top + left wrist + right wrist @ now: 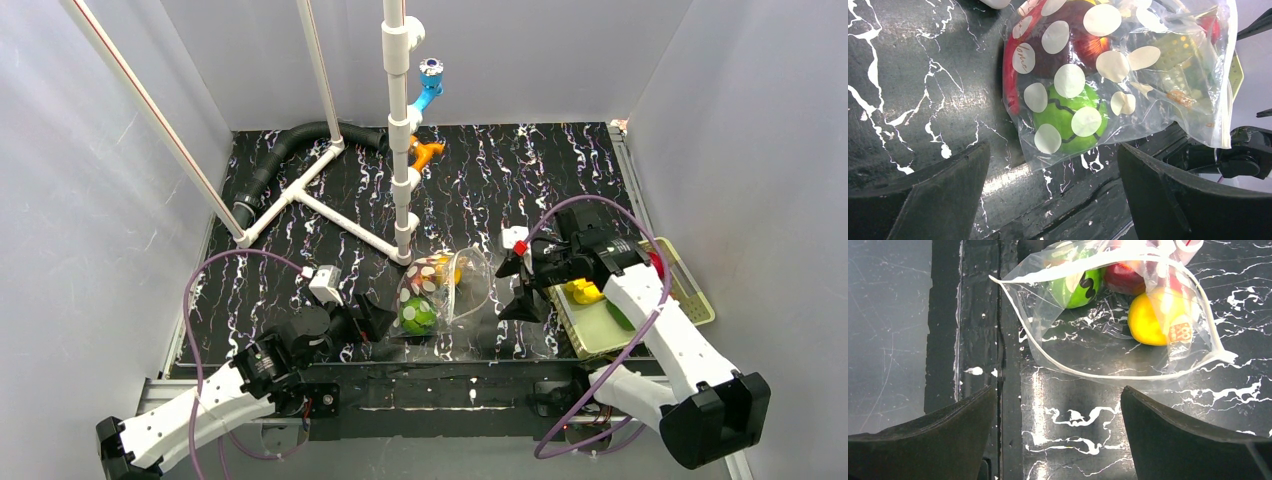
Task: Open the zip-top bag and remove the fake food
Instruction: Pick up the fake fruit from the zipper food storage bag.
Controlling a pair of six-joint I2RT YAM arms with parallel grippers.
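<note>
Clear zip-top bag [455, 285] lies with its gaping mouth facing your right tool [518, 287], closed end toward left tool [385, 318]; both stand open, empty.

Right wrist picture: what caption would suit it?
Open right gripper facing the gaping zip-top bag, green, red and yellow fake food inside.

The bag [1088, 352] is thin clear plastic, crinkled and shiny (the whitish dots printed on one face look matt). Inside it, the green fruit [1078, 290], red fruit [1123, 279] and yellow fruit [1148, 322] are smooth, glossy plastic. The table [1088, 440] is black with white veins and has a soft sheen. The left fingers [933, 195] look like matt black plastic. The pipes [397, 150] are smooth white plastic.
</note>
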